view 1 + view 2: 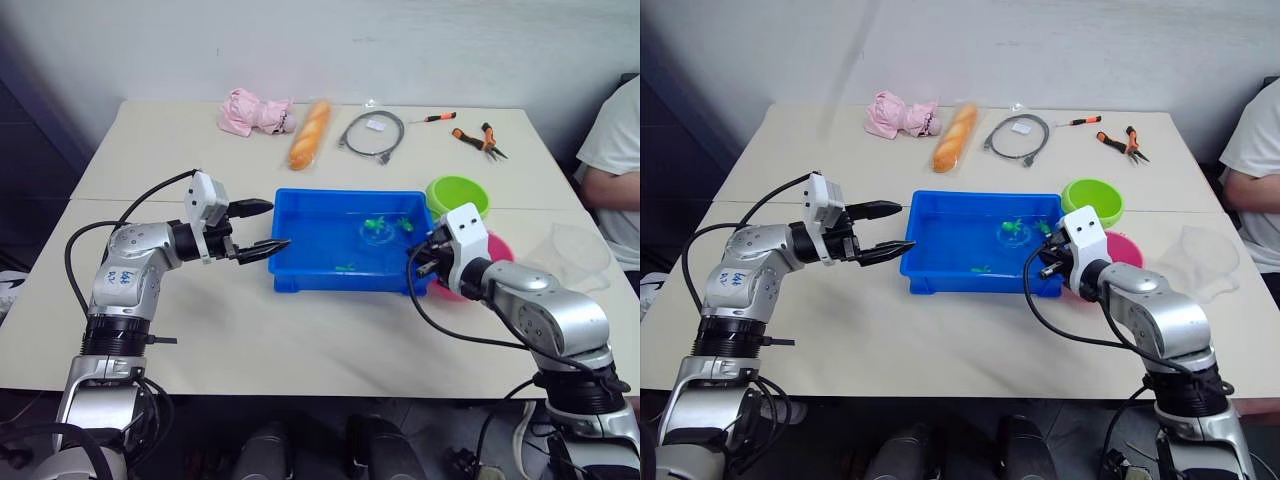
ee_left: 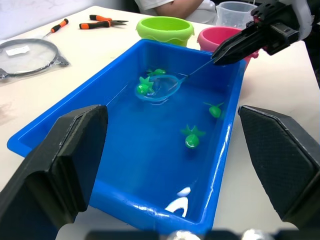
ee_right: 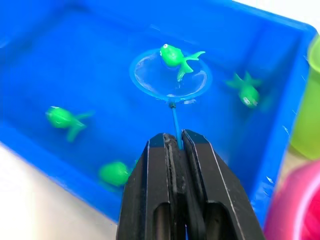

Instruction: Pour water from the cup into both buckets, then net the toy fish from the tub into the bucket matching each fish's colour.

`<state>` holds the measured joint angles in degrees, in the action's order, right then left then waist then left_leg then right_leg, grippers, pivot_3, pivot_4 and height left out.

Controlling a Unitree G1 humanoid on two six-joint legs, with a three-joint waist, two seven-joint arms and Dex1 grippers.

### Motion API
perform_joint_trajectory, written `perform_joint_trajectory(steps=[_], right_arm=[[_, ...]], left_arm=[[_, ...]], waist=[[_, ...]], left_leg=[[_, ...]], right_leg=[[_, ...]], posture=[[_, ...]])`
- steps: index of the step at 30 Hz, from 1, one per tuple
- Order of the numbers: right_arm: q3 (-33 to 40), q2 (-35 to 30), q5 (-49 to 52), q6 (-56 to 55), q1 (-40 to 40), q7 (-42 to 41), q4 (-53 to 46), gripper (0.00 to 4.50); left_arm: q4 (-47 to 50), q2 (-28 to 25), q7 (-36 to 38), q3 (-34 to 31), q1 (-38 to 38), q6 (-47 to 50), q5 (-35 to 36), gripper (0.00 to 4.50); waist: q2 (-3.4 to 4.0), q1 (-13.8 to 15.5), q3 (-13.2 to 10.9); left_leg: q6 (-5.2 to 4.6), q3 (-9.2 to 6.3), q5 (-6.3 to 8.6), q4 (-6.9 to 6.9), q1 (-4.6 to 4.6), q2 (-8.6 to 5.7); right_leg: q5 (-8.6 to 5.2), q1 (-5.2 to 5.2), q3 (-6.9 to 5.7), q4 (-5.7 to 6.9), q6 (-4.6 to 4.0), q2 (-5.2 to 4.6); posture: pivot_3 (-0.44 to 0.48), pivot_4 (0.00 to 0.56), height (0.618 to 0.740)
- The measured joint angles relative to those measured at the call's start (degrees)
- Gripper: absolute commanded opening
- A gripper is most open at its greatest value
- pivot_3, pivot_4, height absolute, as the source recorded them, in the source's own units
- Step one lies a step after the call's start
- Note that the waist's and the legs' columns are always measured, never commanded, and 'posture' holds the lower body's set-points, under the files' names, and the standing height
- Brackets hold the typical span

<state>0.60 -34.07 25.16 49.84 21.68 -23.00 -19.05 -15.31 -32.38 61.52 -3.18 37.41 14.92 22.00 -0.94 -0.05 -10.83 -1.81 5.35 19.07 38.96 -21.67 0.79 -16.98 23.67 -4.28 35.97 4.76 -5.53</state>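
Black fingers of the left claw (image 1: 262, 228) stand spread and empty just beside the left wall of the blue tub (image 1: 300, 270) on the tabletop (image 1: 300, 340). Inside the tub, the net (image 3: 170, 75) has its hoop around one green fish (image 3: 176, 56), with three other green fish (image 3: 64, 119) loose nearby. The right claw (image 3: 175, 142) is clamped on the net's thin handle at the tub's right end. The lime green bucket (image 1: 458, 194) and pink bucket (image 2: 220, 37) sit just right of the tub, the clear cup (image 1: 572, 255) beyond.

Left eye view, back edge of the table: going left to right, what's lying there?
Pink cloth → bread loaf → grey coiled cable → orange-handled screwdriver → orange-handled pliers.
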Motion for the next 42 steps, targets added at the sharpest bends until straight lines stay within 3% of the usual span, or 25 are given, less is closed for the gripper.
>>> perform_joint_trajectory(steps=[10,18,24,35,42], right_arm=[[9.19,-4.2,0.08,-6.3,-11.79,-4.43,-11.16,0.0],[14.29,-5.16,-1.55,-16.56,-20.33,-8.55,-11.66,0.0],[21.03,-4.86,-0.47,-19.57,-20.67,-8.94,-10.65,0.0],[23.84,-15.88,-10.82,-32.18,-14.54,-11.57,8.9,0.0],[14.86,-16.99,-21.03,-41.35,-8.56,-10.39,19.79,0.0]], left_arm=[[-1.19,1.89,0.26,0.99,1.33,-0.11,0.04,4.46],[-3.38,4.24,0.77,2.4,3.7,-0.55,0.0,4.46],[-3.63,4.83,1.11,3.22,5.16,-0.63,-0.2,4.46],[-5.45,7.84,0.53,5.36,6.73,-1.85,-2.41,4.46],[-3.88,9.05,-0.21,6.41,6.95,-1.62,-2.88,4.46]], waist=[[0.0,0.15,0.0],[0.0,0.14,0.0],[0.0,0.13,0.0],[0.0,0.14,0.0],[0.0,-0.03,0.0]], left_leg=[[-0.01,0.0,0.01,0.02,0.0,-0.02],[-0.01,0.02,0.01,0.05,0.05,-0.03],[-0.01,0.02,0.01,0.05,0.06,-0.03],[-0.02,0.05,0.0,0.09,0.07,-0.04],[0.03,0.1,-0.03,0.1,0.1,-0.03]], right_leg=[[0.02,-0.03,-0.01,-0.01,0.03,0.0],[0.02,-0.06,-0.01,0.0,0.03,0.04],[0.02,-0.08,0.0,0.0,0.03,0.03],[0.02,-0.09,0.0,-0.01,0.03,0.04],[0.02,-0.08,0.03,0.01,0.03,0.05]], posture=[[0.0,0.15,0.738],[0.0,0.15,0.738],[0.0,0.15,0.738],[0.0,0.15,0.738],[0.0,0.15,0.738]])
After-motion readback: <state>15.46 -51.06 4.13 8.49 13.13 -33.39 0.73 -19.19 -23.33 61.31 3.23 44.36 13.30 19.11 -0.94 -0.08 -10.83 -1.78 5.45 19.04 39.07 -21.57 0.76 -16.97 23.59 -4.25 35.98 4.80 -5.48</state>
